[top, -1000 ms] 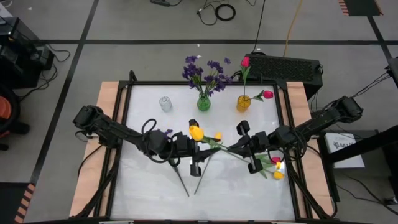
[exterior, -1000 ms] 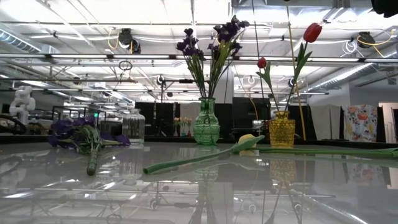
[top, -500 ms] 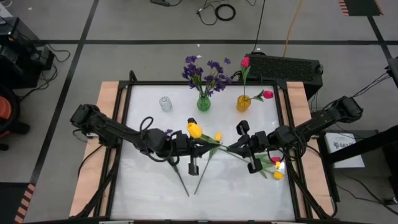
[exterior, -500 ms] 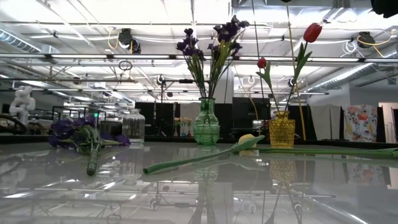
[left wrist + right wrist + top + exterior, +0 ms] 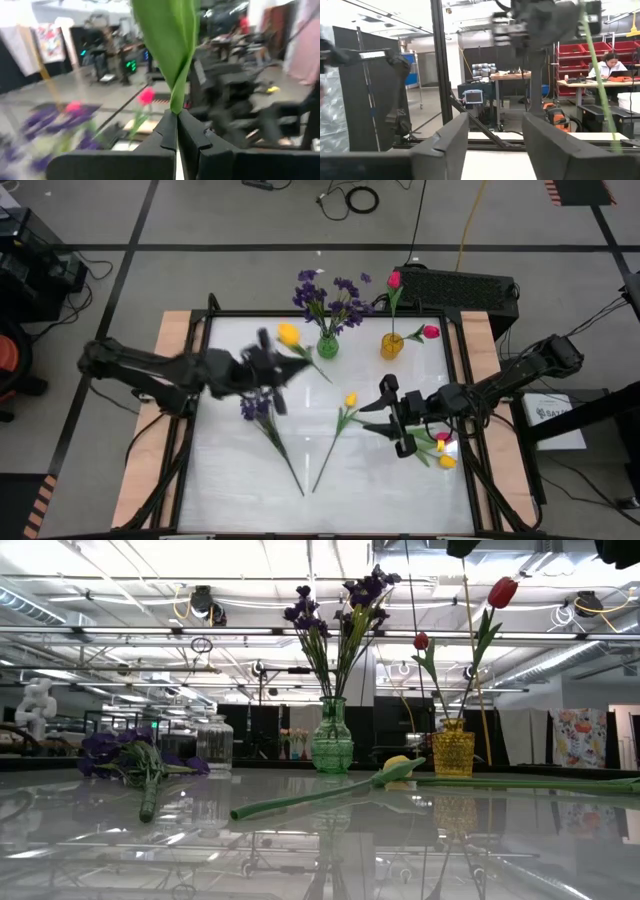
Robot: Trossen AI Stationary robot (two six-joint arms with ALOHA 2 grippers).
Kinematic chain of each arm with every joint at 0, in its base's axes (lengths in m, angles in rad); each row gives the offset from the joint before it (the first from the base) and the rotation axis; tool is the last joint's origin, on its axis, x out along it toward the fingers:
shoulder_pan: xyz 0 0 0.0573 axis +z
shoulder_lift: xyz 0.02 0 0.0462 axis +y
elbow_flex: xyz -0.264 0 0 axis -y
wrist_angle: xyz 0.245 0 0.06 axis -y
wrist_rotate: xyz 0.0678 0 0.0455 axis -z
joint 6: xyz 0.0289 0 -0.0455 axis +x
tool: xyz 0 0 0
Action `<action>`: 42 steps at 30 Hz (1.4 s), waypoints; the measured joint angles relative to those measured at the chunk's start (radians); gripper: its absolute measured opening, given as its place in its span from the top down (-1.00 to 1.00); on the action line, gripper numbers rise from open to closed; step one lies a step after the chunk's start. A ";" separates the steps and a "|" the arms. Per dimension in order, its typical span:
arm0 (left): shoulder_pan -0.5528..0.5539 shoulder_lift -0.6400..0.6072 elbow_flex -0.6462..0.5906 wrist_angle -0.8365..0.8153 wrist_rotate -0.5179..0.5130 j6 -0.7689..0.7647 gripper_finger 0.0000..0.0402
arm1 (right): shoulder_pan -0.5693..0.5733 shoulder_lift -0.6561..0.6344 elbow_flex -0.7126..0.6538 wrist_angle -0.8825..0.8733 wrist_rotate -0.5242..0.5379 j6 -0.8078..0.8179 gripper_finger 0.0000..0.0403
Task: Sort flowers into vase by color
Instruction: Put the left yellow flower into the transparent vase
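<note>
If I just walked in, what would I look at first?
Probably the yellow tulip in the air: the left gripper holds it by its stem, fingers shut, near the back of the table by the clear vase. Next, the purple flowers standing tall in the green vase, with pink-red tulips in the amber vase beside them. The right gripper waits open at the table's right.

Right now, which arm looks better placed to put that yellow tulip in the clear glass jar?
The left. Its gripper is shut on the yellow tulip right beside the clear glass jar; the right gripper hangs open and empty, far off.
</note>
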 joint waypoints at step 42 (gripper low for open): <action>1.115 -0.385 -0.427 -0.313 0.699 -0.239 1.00 | -0.006 -0.002 0.000 -0.071 -0.001 -0.003 0.14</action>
